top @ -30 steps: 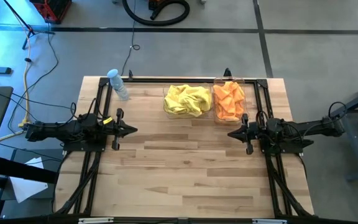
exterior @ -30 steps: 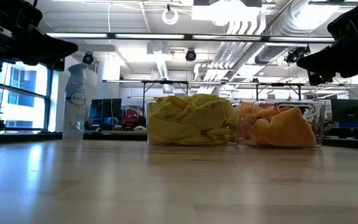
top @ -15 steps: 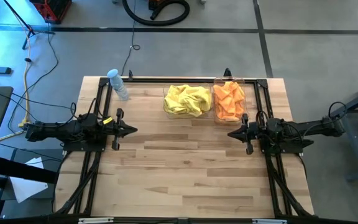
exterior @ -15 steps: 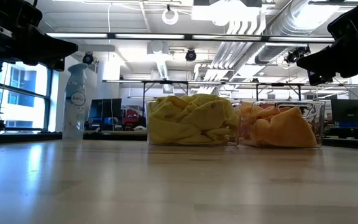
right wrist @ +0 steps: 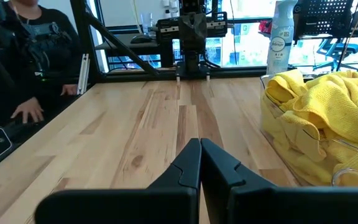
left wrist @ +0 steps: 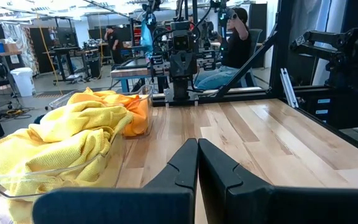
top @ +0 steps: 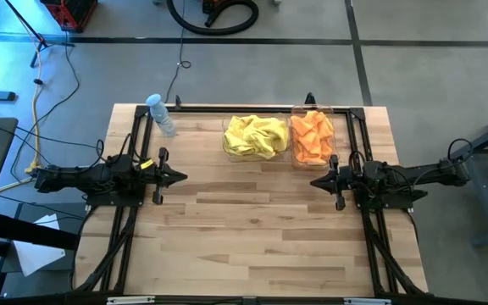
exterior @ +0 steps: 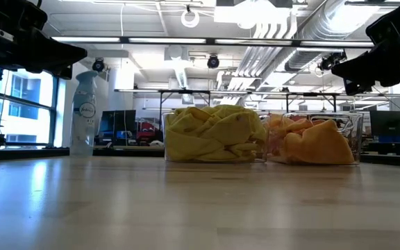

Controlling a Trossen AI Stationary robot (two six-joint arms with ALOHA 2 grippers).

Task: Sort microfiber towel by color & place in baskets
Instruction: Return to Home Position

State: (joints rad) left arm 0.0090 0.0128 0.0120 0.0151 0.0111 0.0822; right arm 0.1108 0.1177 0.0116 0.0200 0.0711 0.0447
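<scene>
Rumpled yellow towels fill one clear basket at the table's far edge. Orange towels fill the second clear basket just to its right. In the left wrist view the yellow towels lie in front of the orange ones. My left gripper is shut and points level over the table's left side. My right gripper is shut and points level over the right side, just nearer than the orange basket. Both hold nothing.
A spray bottle stands at the far left corner of the table. Bare wood spreads between the arms and toward the near edge. A seated person shows beyond the table's right side, and another beyond its near edge.
</scene>
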